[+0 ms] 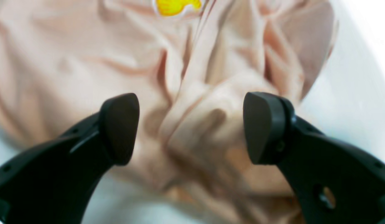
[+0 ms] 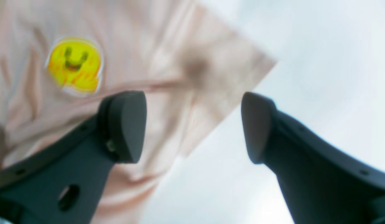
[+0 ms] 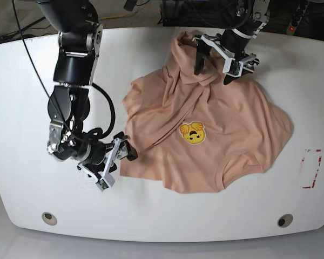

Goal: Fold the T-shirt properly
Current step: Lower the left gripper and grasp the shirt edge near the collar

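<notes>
The peach-pink T-shirt lies crumpled on the white table, with its yellow smiling face print facing up. My left gripper hangs open over the bunched far end of the shirt. In the left wrist view a ridge of cloth lies between the spread fingers of that gripper, unpinched. My right gripper stands open at the shirt's near-left corner. In the right wrist view the fingers of that gripper are wide apart over the shirt's edge, with the print to their left.
A red outlined rectangle is marked on the table at the right. Two round fittings sit near the front edge. A black cable loops beside the arm on the left. Dark clutter lies beyond the table's far edge.
</notes>
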You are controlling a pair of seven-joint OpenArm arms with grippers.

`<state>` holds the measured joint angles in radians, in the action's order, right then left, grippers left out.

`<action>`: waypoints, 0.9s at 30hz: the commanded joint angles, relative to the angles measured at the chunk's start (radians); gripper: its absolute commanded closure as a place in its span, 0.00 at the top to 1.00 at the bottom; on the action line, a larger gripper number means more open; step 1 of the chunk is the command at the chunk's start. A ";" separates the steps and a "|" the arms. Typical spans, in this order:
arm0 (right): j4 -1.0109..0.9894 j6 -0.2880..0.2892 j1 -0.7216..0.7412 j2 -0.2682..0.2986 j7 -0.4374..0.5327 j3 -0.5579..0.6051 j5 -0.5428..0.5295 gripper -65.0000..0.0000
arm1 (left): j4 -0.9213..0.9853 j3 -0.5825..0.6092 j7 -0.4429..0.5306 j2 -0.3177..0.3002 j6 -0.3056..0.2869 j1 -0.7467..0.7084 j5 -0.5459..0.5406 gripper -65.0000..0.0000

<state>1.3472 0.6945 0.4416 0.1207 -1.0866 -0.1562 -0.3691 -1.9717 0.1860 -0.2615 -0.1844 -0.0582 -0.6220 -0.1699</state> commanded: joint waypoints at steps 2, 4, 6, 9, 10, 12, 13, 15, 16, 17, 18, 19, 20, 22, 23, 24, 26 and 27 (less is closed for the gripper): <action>-0.160 0.004 0.099 0.038 0.105 -0.001 -0.023 0.70 | 0.007 0.037 0.020 0.000 -0.002 0.018 -0.001 0.75; -0.228 0.004 0.118 0.053 0.155 -0.001 -0.023 0.70 | 0.019 0.057 -0.005 0.000 -0.002 0.034 0.016 0.75; -0.285 0.004 0.132 0.069 0.197 0.000 -0.023 0.70 | 0.031 0.079 -0.042 0.001 -0.002 0.055 0.050 0.75; -0.352 0.004 0.139 0.087 0.247 0.000 -0.023 0.70 | 0.053 0.105 -0.078 0.030 -0.002 0.075 0.105 0.75; -0.366 0.004 0.142 0.090 0.256 0.000 -0.023 0.70 | 0.056 0.103 -0.086 0.036 -0.002 0.075 0.119 0.75; -0.392 0.004 0.142 0.096 0.273 0.002 -0.023 0.70 | 0.058 0.103 -0.101 0.043 -0.002 0.075 0.158 0.75; -0.400 0.004 0.142 0.098 0.276 0.002 -0.023 0.70 | 0.058 0.103 -0.109 0.043 -0.002 0.075 0.169 0.75; -0.415 0.004 0.142 0.099 0.290 0.002 -0.023 0.70 | 0.059 0.103 -0.131 0.043 -0.002 0.075 0.195 0.74; -0.421 0.004 0.142 0.099 0.299 0.002 -0.023 0.70 | 0.059 0.103 -0.141 0.043 -0.002 0.075 0.201 0.73; -0.423 0.004 0.142 0.099 0.311 0.002 -0.021 0.70 | 0.058 0.102 -0.150 0.041 -0.002 0.075 0.203 0.67; -0.424 0.004 0.141 0.098 0.322 0.002 -0.012 0.70 | 0.058 0.102 -0.154 0.041 -0.002 0.073 0.203 0.61; -0.427 0.004 0.141 0.095 0.329 0.002 0.005 0.70 | 0.058 0.102 -0.155 0.039 -0.002 0.073 0.203 0.53; -0.427 0.004 0.141 0.092 0.337 0.002 0.035 0.70 | 0.058 0.102 -0.155 0.033 -0.002 0.073 0.204 0.41; -0.427 0.004 0.141 0.079 0.357 0.000 0.091 0.70 | 0.059 0.102 -0.155 0.023 0.002 0.073 0.204 0.19; -0.427 0.004 0.141 0.061 0.371 -0.001 0.121 0.70 | 0.059 0.102 -0.157 0.020 0.002 0.073 0.204 0.08; -0.427 0.004 0.141 0.044 0.389 -0.004 0.154 0.70 | 0.059 0.100 -0.158 0.018 0.002 0.073 0.204 0.00; -0.427 0.004 0.139 0.029 0.417 -0.006 0.198 0.70 | 0.058 0.100 -0.177 0.003 0.001 0.070 0.204 0.00; -0.427 0.004 0.139 0.021 0.432 -0.006 0.223 0.70 | 0.053 0.100 -0.189 -0.010 0.001 0.069 0.200 0.01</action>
<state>0.9054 0.6880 0.5449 0.1616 -0.7052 -0.1623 -0.1593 -1.8977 0.2874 -0.4492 -0.1749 -0.0601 -0.5484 0.0338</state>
